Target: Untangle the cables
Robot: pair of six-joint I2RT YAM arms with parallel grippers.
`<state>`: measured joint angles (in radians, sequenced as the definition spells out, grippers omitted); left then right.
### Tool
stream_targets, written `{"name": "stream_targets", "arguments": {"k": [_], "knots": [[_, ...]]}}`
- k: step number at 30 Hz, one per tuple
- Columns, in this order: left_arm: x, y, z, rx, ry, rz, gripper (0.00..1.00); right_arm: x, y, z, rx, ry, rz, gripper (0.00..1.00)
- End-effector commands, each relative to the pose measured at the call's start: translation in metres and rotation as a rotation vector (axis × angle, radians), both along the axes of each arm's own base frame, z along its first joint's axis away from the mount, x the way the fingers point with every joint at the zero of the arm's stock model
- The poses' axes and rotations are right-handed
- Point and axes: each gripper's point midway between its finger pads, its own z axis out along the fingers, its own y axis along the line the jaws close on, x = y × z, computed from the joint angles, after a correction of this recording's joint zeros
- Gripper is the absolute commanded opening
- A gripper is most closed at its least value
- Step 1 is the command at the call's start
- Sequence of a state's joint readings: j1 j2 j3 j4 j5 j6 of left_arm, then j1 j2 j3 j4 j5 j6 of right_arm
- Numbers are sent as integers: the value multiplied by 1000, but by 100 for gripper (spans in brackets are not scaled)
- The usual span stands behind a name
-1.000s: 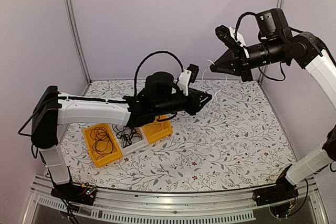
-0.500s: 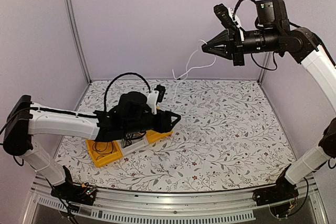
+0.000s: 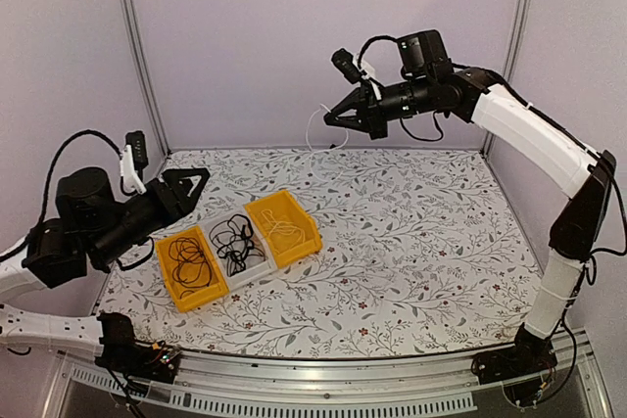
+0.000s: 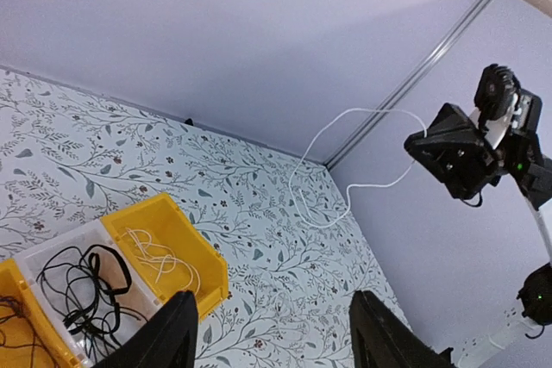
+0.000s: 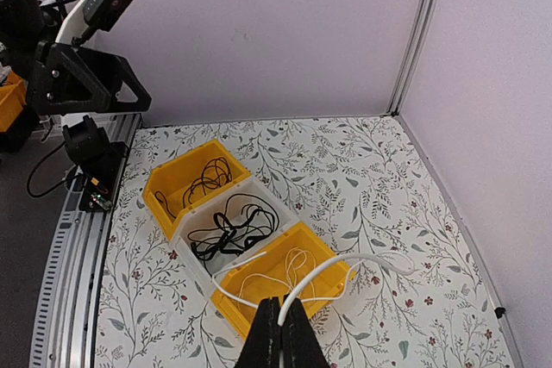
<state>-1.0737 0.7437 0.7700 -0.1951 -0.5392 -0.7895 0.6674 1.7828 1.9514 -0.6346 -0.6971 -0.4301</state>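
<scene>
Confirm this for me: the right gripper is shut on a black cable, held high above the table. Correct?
Not quite. The cable in the right gripper is white, not black; the right wrist view shows the pale cord running out from the closed jaws. The rest stands: shut on it, held high above the table.

Enclosed bench cell, plain walls, patterned top.
Matte pale lilac wall panels (image 3: pixel 323 26) at the back and both sides. They meet at the rear corners on the left silver metal post (image 3: pixel 140 56) and the right silver metal post (image 3: pixel 522 7). White table covering (image 3: pixel 421 232) printed with grey leafy vines and small dark-red flowers. Ribbed aluminium rail (image 3: pixel 323 384) along the near edge. Light even and soft, shadows faint.
</scene>
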Motion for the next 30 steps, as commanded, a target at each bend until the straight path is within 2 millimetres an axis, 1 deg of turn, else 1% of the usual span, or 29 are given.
{"name": "stream_targets", "arguments": {"k": [1, 4, 5, 7, 9, 12, 17, 18, 20, 21, 22, 23, 24, 25, 26, 28, 30], "knots": [[-10, 59, -16, 16, 63, 166, 63, 15, 24, -10, 35, 47, 29, 0], [-15, 81, -6, 9, 50, 209, 63, 25, 36, -33, 13, 80, 37, 0], [-16, 87, -2, 16, 45, 226, 63, 27, 39, -38, 9, 83, 39, 0], [-17, 95, 4, 37, 39, 248, 63, 31, 46, -52, -3, 102, 45, 0], [-17, 99, 11, 57, 38, 257, 64, 32, 54, -60, -9, 115, 57, 0], [-17, 98, 12, 90, 48, 254, 64, 31, 66, -74, -22, 125, 73, 0], [-16, 93, 12, 100, 57, 239, 64, 32, 85, -111, -62, 169, 91, 0], [-16, 92, 12, 100, 59, 238, 64, 34, 89, -124, -76, 181, 89, 0], [-15, 89, 13, 105, 57, 234, 64, 38, 95, -141, -98, 186, 82, 0], [-15, 88, 14, 110, 55, 231, 64, 41, 99, -155, -116, 196, 76, 0], [-14, 87, 14, 115, 54, 231, 64, 43, 102, -163, -129, 193, 71, 0], [-14, 86, 15, 118, 52, 231, 64, 46, 104, -176, -148, 195, 60, 0], [-13, 86, 15, 123, 51, 231, 64, 50, 106, -186, -167, 183, 41, 0], [-13, 85, 16, 125, 49, 232, 65, 55, 108, -203, -195, 183, 22, 0], [-13, 85, 17, 130, 46, 230, 65, 59, 108, -214, -217, 169, 7, 0], [-12, 83, 18, 132, 39, 226, 65, 67, 110, -244, -268, 163, -19, 0], [-12, 83, 18, 137, 37, 226, 65, 69, 111, -264, -302, 163, -25, 0]]}}
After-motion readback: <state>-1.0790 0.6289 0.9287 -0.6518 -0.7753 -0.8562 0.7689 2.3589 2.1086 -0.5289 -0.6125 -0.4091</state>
